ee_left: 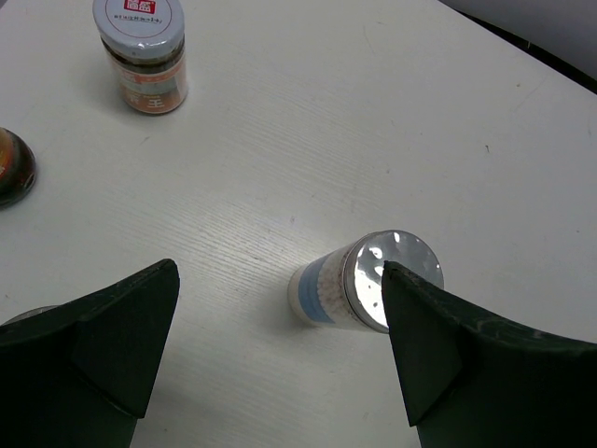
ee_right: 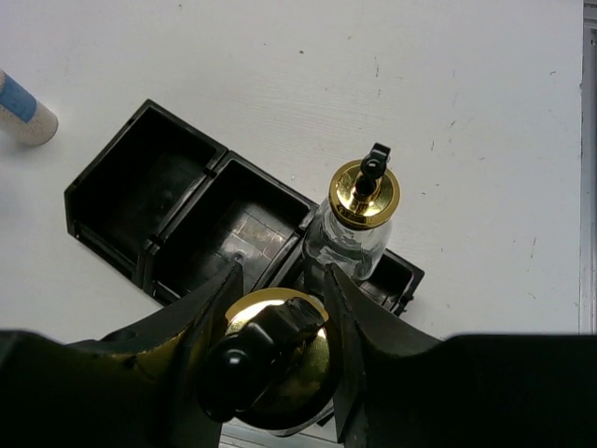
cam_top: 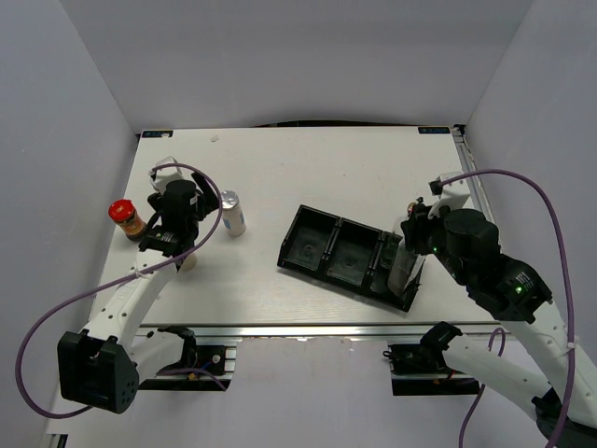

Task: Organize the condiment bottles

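Note:
My left gripper [cam_top: 173, 233] [ee_left: 280, 271] is open above the table. A silver-capped shaker [cam_top: 231, 213] [ee_left: 359, 282] with a blue band stands just inside its right finger [ee_left: 448, 355]. The shaker also shows in the right wrist view [ee_right: 23, 112]. A red-capped brown jar [cam_top: 124, 217] stands to the left. A small pale-lidded jar [ee_left: 140, 51] stands farther off. My right gripper [cam_top: 415, 245] [ee_right: 283, 275] is shut on a clear glass bottle with a gold pourer top [ee_right: 270, 359] [cam_top: 402, 269], at the near end of the tray's right compartment. A second such bottle [ee_right: 359, 219] stands in that compartment. The second shaker is not clearly in view.
The black three-compartment tray [cam_top: 317, 245] [ee_right: 140, 187] lies right of centre; its left and middle compartments hold nothing. A pale round thing [cam_top: 189, 262] is partly hidden by the left arm. Part of a brown thing [ee_left: 11, 168] shows at the left edge of the left wrist view.

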Controlling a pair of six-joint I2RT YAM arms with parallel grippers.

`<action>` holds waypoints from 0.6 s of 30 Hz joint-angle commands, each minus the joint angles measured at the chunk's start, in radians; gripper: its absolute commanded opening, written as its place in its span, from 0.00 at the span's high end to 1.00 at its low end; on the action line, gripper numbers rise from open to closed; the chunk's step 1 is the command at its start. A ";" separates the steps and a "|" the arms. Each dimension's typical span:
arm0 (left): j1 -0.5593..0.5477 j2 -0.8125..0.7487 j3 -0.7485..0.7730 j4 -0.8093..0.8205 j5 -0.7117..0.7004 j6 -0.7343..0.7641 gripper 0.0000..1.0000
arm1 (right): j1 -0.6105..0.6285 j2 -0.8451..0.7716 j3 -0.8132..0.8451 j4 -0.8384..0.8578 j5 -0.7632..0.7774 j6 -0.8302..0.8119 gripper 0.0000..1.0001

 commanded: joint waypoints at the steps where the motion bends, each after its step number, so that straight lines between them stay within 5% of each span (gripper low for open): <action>1: 0.004 0.000 0.018 0.014 0.022 0.008 0.02 | 0.002 -0.018 0.031 0.074 0.030 0.010 1.00; 9: 0.004 -0.006 0.016 0.018 0.032 0.011 0.02 | 0.002 -0.033 0.014 0.092 0.033 -0.003 1.00; 18: 0.004 -0.001 0.015 0.031 0.089 0.019 0.02 | 0.001 -0.049 -0.185 0.322 0.070 -0.039 1.00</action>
